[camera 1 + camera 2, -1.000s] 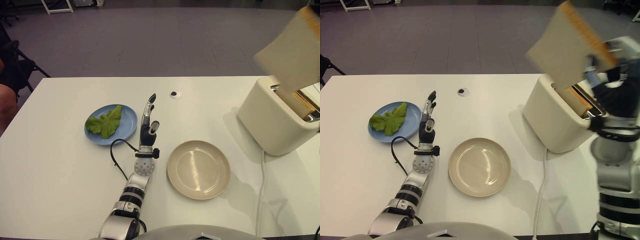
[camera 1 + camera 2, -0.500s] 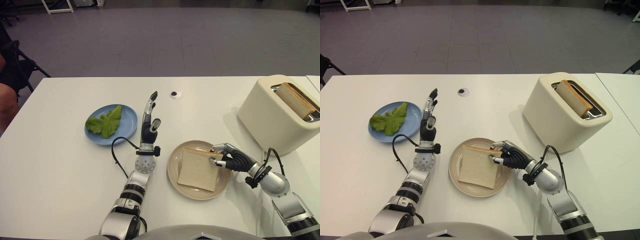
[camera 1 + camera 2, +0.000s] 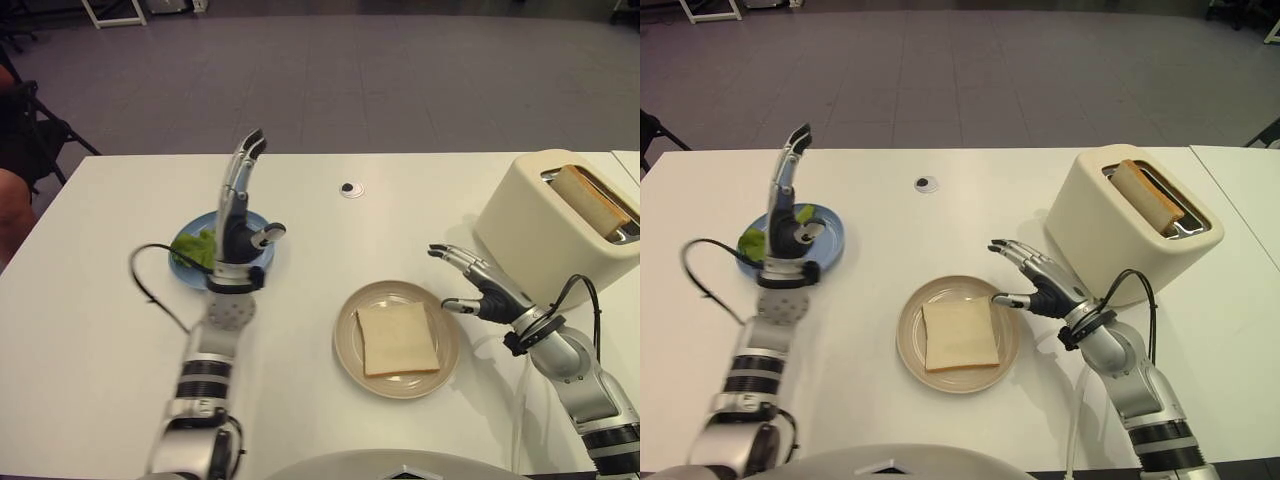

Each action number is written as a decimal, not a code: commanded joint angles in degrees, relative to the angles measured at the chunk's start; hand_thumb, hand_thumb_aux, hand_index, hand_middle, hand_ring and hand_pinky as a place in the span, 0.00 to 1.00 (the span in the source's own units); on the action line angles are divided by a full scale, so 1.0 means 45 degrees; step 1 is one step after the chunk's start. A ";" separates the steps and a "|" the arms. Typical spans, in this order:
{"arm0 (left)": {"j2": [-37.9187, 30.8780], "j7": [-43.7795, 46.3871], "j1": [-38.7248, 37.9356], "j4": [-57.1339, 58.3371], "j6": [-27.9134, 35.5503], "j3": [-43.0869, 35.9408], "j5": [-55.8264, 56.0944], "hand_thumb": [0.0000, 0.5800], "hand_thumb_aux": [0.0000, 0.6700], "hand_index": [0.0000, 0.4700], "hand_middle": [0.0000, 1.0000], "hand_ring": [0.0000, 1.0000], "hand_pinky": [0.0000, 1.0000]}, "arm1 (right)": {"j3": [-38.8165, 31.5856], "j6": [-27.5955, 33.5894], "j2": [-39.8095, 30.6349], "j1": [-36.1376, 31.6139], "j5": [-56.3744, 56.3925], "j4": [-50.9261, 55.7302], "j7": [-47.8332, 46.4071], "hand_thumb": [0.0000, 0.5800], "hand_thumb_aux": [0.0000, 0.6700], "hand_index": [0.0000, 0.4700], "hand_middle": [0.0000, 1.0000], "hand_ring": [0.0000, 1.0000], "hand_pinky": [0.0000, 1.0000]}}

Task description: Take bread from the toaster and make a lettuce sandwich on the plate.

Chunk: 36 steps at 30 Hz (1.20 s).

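One slice (image 3: 398, 338) lies on the plate (image 3: 340, 345), another in the toaster (image 3: 540, 250), lettuce (image 3: 192, 248) not yet added; left hand (image 3: 240, 215) and right hand (image 3: 480, 285) spread, empty.

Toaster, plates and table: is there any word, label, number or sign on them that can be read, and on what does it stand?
None: no text can be read in either view.
toaster: plain cream sides, no label or number visible.
beige plate and blue plate: no print.
small round disc on the table: pale with a dark centre, too small to tell whether it bears writing.
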<state>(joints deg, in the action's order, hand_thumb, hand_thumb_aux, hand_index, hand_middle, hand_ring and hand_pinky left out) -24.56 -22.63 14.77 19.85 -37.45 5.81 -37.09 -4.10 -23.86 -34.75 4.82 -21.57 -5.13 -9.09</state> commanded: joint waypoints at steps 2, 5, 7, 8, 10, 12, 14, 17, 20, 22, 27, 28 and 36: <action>-0.2878 -0.2015 0.1765 0.6114 0.2727 -0.2008 -0.3432 0.00 0.00 0.00 0.00 0.00 0.00 | -0.0502 -0.0312 0.0719 0.0104 -0.0106 0.0436 0.0108 0.00 0.00 0.00 0.00 0.00 0.00; -0.3164 -0.2615 0.3037 0.8918 0.3523 -0.2999 -0.3790 0.00 0.00 0.00 0.00 0.00 0.00 | -0.0644 -0.0451 0.0914 0.0229 -0.0098 0.0473 0.0081 0.00 0.00 0.00 0.00 0.00 0.00; -0.3120 -0.2807 0.3620 1.0139 0.3842 -0.3549 -0.3781 0.00 0.00 0.00 0.00 0.00 0.00 | -0.0741 -0.0567 0.0995 0.0211 0.0004 0.0651 -0.0001 0.00 0.00 0.00 0.00 0.00 0.00; -0.2948 -0.2732 0.3881 1.0652 0.4000 -0.3865 -0.3741 0.00 0.00 0.00 0.00 0.00 0.00 | -0.0842 -0.0667 0.1045 0.0232 -0.0007 0.0831 -0.0014 0.00 0.00 0.00 0.00 0.00 0.00; -0.2482 -0.2310 0.4243 1.1357 0.4142 -0.4660 -0.3794 0.00 0.00 0.00 0.00 0.00 0.00 | -0.0962 -0.0811 0.1127 0.0317 -0.0049 0.1027 -0.0036 0.00 0.00 0.00 0.00 0.00 0.00; -0.2292 -0.1944 0.4293 1.1645 0.4190 -0.5212 -0.3699 0.00 0.00 0.00 0.00 0.00 0.00 | -0.0932 -0.0911 0.1109 0.0313 -0.0016 0.1071 -0.0081 0.00 0.00 0.00 0.00 0.00 0.00; -0.2328 -0.1789 0.4198 1.1693 0.4120 -0.5594 -0.3513 0.92 0.73 0.73 0.00 0.00 0.00 | -0.0857 -0.0989 0.1062 0.0306 0.0002 0.1132 -0.0068 0.00 0.00 0.00 0.00 0.00 0.00; -0.2454 -0.1813 0.4042 1.1392 0.3663 -0.5911 -0.3187 1.00 1.00 1.00 0.00 0.00 0.00 | -0.0809 -0.0986 0.1081 0.0304 -0.0044 0.1208 -0.0009 0.00 0.00 0.00 0.00 0.00 0.00; -0.2680 -0.2076 0.3866 1.0795 0.3198 -0.6049 -0.2800 1.00 1.00 1.00 0.00 0.00 0.00 | -0.0914 -0.0992 0.1194 0.0204 -0.0145 0.1350 0.0045 0.00 0.00 0.00 0.00 0.00 0.00; -0.2816 -0.2324 0.3791 1.0290 0.2947 -0.5945 -0.2511 1.00 1.00 1.00 0.00 0.00 0.00 | -0.0958 -0.1001 0.1233 0.0159 -0.0197 0.1419 0.0078 0.00 0.00 0.00 0.00 0.00 0.00; -0.2958 -0.2862 0.3400 0.8766 0.2497 -0.5641 -0.1821 1.00 1.00 1.00 0.00 0.00 0.00 | -0.1003 -0.1018 0.1359 0.0046 -0.0349 0.1549 0.0248 0.00 0.00 0.00 0.00 0.00 0.00; -0.2985 -0.2963 0.3292 0.8414 0.2440 -0.5590 -0.1716 1.00 1.00 1.00 0.00 0.00 0.00 | -0.1019 -0.1023 0.1383 0.0041 -0.0389 0.1565 0.0283 0.00 0.00 0.00 0.00 0.00 0.00; -0.2101 -0.2271 0.0732 0.0547 -0.0243 -0.5215 -0.0113 1.00 1.00 1.00 0.00 0.00 0.00 | -0.0831 -0.1175 0.1554 -0.0213 -0.0493 0.1668 0.0735 0.00 0.00 0.00 0.00 0.00 0.00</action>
<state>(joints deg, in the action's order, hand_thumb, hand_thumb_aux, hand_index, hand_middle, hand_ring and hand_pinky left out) -36.59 -36.34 21.74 29.31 -35.68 -15.17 -38.54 -8.54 -28.97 -27.66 4.94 -23.40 2.40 -6.21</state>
